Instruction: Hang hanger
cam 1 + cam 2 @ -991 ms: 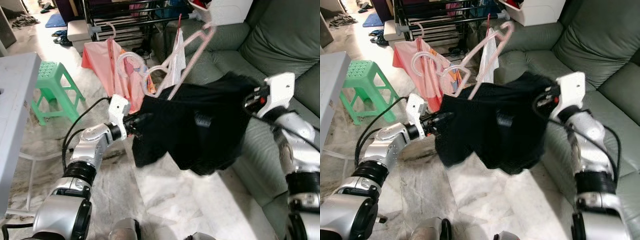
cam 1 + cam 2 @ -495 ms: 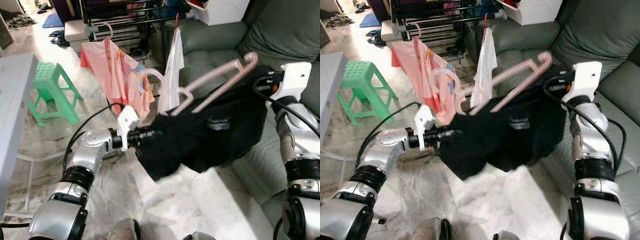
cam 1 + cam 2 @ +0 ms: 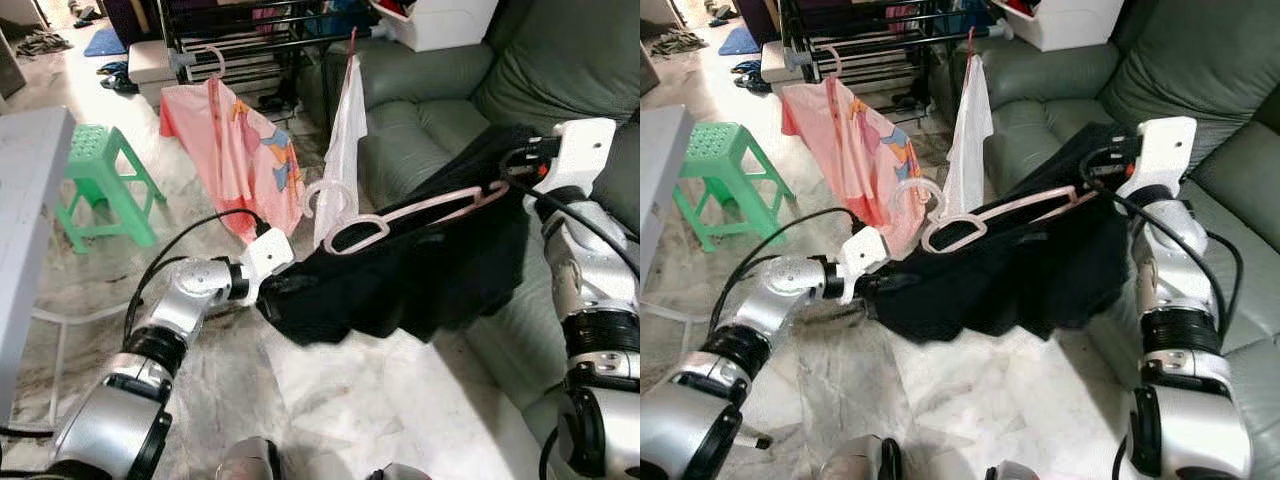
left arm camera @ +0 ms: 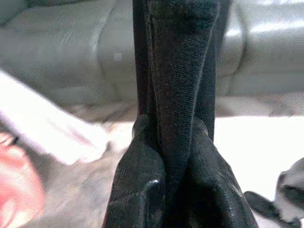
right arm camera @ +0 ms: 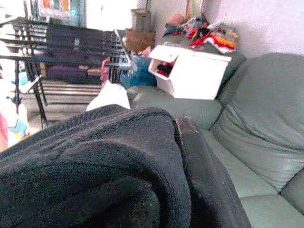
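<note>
Between the two arms I'm carrying a black garment [image 3: 400,285] stretched well above the marble floor [image 3: 330,400], with a pink hanger [image 3: 420,215] lying slantwise across its top. My left gripper [image 3: 275,290] is pinching one end of the cloth; in the left wrist view the black fingers [image 4: 142,190] are clamped on a fold of it. My right gripper [image 3: 1095,180] is up by the green sofa [image 3: 430,110] and wrapped in fabric, and I cannot tell how its fingers are standing under the cloth.

I'm watching three risks. The hanger is looking loose on the cloth, not threaded through it as far as I can see, so any tilt could be sliding it off onto the floor. The garment's lower edge is hanging well clear of the floor, but lowering either arm too far could be dragging it. And the drying rack [image 3: 250,40] is sitting well apart from the hanger's hook [image 3: 325,195], with a pink shirt [image 3: 235,150] and a white cloth [image 3: 345,130] hanging in between, so reaching across could be snagging those.
</note>
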You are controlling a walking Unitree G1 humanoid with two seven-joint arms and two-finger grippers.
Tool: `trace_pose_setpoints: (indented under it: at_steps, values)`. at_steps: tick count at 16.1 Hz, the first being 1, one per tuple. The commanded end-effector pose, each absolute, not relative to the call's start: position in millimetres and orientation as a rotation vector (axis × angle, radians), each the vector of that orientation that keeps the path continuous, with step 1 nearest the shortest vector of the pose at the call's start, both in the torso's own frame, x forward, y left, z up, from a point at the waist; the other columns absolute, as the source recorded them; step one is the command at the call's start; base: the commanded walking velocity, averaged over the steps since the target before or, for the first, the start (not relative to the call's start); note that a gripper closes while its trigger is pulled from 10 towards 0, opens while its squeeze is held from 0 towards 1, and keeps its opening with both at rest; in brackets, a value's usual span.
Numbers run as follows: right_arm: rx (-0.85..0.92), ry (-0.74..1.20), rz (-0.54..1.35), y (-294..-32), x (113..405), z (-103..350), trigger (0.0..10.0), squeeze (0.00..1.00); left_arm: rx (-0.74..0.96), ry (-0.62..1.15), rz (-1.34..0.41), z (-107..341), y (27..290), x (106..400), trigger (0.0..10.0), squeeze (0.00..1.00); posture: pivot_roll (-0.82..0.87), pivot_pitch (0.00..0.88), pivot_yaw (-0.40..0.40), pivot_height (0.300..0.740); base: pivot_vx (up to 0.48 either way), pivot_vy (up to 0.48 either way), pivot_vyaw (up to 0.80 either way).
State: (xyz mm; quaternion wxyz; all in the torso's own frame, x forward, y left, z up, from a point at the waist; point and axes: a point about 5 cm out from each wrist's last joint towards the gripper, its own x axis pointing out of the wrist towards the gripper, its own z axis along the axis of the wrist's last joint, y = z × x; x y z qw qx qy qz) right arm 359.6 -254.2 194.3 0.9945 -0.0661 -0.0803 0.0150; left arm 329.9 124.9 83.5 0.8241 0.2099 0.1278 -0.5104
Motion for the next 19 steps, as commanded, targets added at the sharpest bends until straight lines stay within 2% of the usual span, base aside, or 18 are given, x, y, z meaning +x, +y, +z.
trace_pose_setpoints:
  at_steps: [1,17,18,19]
  values:
    - [-0.145,-0.333,-0.072,-272,359,238,0.0,0.0,0.507,0.559,-0.95,44,174,312,0.0,0.0,-0.08,0.0,0.024,0.74,0.0,0.0,0.0]
    - [-0.164,-0.322,-0.053,-267,362,235,0.0,0.0,0.534,0.583,-0.917,40,176,313,0.0,0.0,-0.08,0.0,0.026,0.74,0.0,0.0,0.0]
    - [-0.406,-0.139,-0.049,-240,378,194,0.0,0.0,0.625,0.506,-0.458,50,199,335,0.0,0.0,-0.04,0.0,0.061,0.74,0.0,0.0,0.0]
    - [-0.55,-0.061,-0.066,-234,381,177,0.0,0.0,0.665,0.475,-0.272,54,209,339,0.0,0.0,-0.05,0.0,0.063,0.74,0.0,0.0,0.0]
